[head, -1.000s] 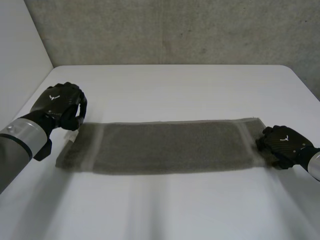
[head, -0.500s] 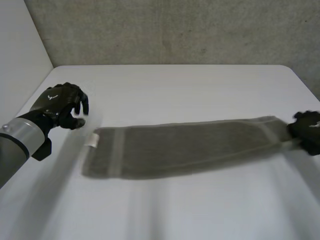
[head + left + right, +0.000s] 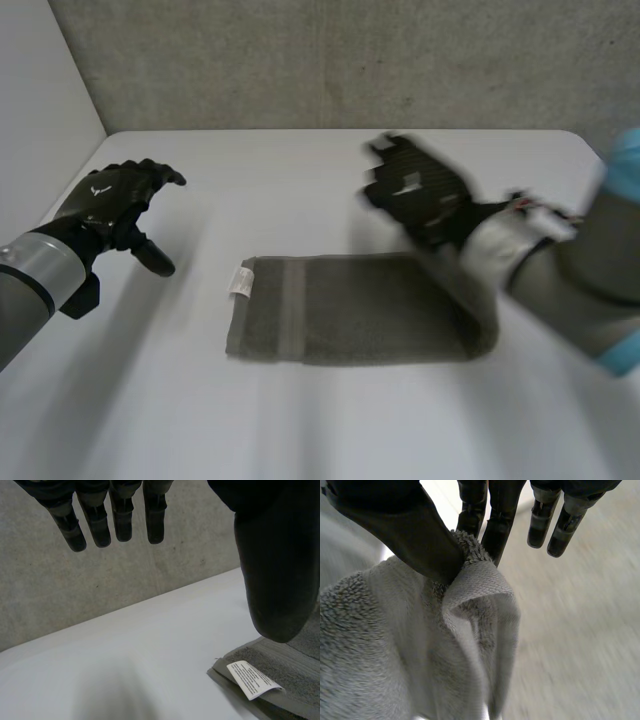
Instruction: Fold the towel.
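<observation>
Grey towel (image 3: 360,312), one end in right hand (image 3: 418,195)

Fuzzy terry towel (image 3: 370,310), matt table (image 3: 300,170)

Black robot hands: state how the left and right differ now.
The black left hand is open and holds nothing; the black right hand pinches an end of the grey terry towel. The left hangs beside the white label end; the right hangs above the towel. Both are black.
</observation>
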Tool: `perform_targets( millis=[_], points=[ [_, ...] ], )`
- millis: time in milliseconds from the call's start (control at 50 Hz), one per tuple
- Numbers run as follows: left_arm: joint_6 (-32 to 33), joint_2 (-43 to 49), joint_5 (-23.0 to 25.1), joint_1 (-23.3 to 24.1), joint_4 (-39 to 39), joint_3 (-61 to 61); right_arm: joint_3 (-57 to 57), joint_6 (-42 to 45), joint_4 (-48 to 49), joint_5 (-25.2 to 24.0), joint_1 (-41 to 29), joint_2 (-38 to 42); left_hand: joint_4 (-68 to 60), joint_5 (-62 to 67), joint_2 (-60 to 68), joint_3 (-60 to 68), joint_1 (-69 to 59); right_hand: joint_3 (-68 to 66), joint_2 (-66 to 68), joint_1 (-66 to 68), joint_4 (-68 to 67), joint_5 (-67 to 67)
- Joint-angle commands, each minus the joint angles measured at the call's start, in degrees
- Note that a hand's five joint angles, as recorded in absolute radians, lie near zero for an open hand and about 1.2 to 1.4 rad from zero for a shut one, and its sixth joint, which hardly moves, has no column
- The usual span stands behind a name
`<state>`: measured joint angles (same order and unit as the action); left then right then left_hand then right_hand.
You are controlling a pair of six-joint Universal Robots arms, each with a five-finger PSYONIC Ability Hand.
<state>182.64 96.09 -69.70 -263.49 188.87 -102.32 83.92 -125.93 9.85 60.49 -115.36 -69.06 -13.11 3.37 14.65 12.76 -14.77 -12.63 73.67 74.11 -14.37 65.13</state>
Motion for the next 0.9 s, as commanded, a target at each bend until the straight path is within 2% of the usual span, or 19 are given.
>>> perform_targets(
  millis=[20,80,100,120,140,160,240,300,340,360,420,500,580,620,640,740,840,880,900],
  points=[
    [0.00,-0.82,0.00,-0.01,-0.08,0.01,-7.10,1.57,1.84,5.16,-13.48,12.46,3.11,-2.32,-3.59,-2.76,3.72,2.63,6.33,5.89,4.37,4.87],
    [-0.17,-1.08,-0.09,-0.01,-0.08,0.01,-8.86,2.18,1.93,6.48,-16.47,16.07,3.11,-2.32,-3.59,-2.76,3.72,2.63,6.33,5.89,4.37,4.87],
    [-0.18,-1.08,-0.09,-0.01,-0.08,0.01,-8.95,2.10,1.93,6.65,-17.52,17.02,3.11,-2.32,-3.59,-2.76,3.72,2.63,-14.59,-15.03,4.37,-16.06],
    [-0.52,-1.08,-0.09,-0.10,-0.08,0.01,-8.69,1.92,1.93,7.18,-17.79,17.21,3.11,-2.15,-3.43,-2.76,3.55,2.63,-43.77,-44.21,4.37,-45.24],
    [-1.05,-1.08,0.00,-0.10,-0.08,0.01,-8.69,1.92,1.93,7.18,-17.79,17.21,3.11,-2.32,-3.59,-2.76,3.72,2.63,-44.07,-44.51,4.37,-45.53],
    [-1.05,-1.08,0.00,-0.10,-0.08,0.01,-8.25,1.40,1.84,7.27,-17.79,17.03,3.11,-2.32,-3.59,-2.76,3.72,2.63,-63.67,-64.11,4.37,-65.13],
    [-2.11,-1.08,0.00,-0.01,0.10,0.54,-6.75,0.07,1.84,7.97,-16.91,15.01,3.11,-2.32,-3.59,-2.76,3.72,2.63,-63.67,-64.11,4.37,-65.13],
    [-2.89,-1.00,0.00,0.51,0.19,1.59,-4.38,-4.58,1.66,9.03,-13.48,10.88,3.11,-2.32,-3.59,-2.76,3.72,2.63,-63.67,-64.11,4.37,-65.13],
    [-3.60,-0.91,-0.09,0.87,0.27,2.38,-1.23,-12.28,1.49,8.68,-9.72,6.33,3.11,-2.15,-3.43,-2.76,3.55,2.63,-63.67,-64.11,4.37,-65.13],
    [-4.65,-0.82,0.00,1.04,0.27,3.08,-1.22,-12.32,1.49,8.68,-9.70,6.31,3.11,-2.15,-3.43,-2.76,3.55,2.63,-63.67,-64.11,4.37,-65.13],
    [-5.98,-0.56,0.00,1.48,0.36,3.88,2.46,-19.93,1.14,7.89,-5.86,1.32,3.11,-2.15,-3.43,-2.76,3.55,2.63,-63.67,-64.11,4.37,-65.13],
    [-9.39,0.93,0.00,5.25,0.54,7.56,7.73,-25.84,0.26,7.10,-1.02,-4.22,3.11,-2.15,-3.43,-2.76,3.55,2.63,-63.67,-64.11,4.37,-65.13],
    [-10.46,3.57,-0.26,9.04,0.54,10.83,11.68,-25.68,-1.75,6.92,2.41,-6.08,3.11,-2.15,-3.43,-2.76,3.55,2.63,-63.67,-64.11,4.37,-65.13],
    [-10.55,5.85,-1.66,12.98,0.54,13.10,13.81,-25.33,-3.08,6.83,4.45,-6.61,3.11,-1.65,-2.93,-2.76,3.05,2.63,-63.67,-64.11,4.37,-65.13],
    [-10.55,5.86,-1.67,13.00,0.54,13.11,15.64,-24.89,-4.21,6.75,6.27,-6.78,3.11,-1.65,-2.92,-2.76,3.04,2.63,-63.67,-64.11,4.37,-65.13],
    [-10.02,13.48,-6.58,18.87,0.45,16.18,21.90,-20.67,-5.46,6.39,10.25,-6.79,3.11,-0.47,-1.74,-2.76,1.87,2.63,-63.67,-64.11,4.37,-65.13],
    [-10.02,17.98,-10.36,21.52,0.28,16.98,26.38,-15.83,-1.59,4.72,13.41,-6.43,3.11,-0.30,-1.58,-2.76,1.70,2.63,-59.38,-59.82,4.37,-60.84],
    [-10.11,18.51,-11.24,21.70,0.19,16.89,27.69,-15.04,0.95,3.50,14.72,-5.65,3.11,-0.30,-1.57,-2.76,1.70,2.63,-48.84,-49.28,4.37,-50.30],
    [-10.11,18.69,-11.51,21.53,0.10,16.72,27.70,-15.04,0.96,3.49,14.73,-5.64,3.11,-0.30,-1.57,-2.76,1.70,2.63,-48.78,-49.22,4.37,-50.25]
  ],
)
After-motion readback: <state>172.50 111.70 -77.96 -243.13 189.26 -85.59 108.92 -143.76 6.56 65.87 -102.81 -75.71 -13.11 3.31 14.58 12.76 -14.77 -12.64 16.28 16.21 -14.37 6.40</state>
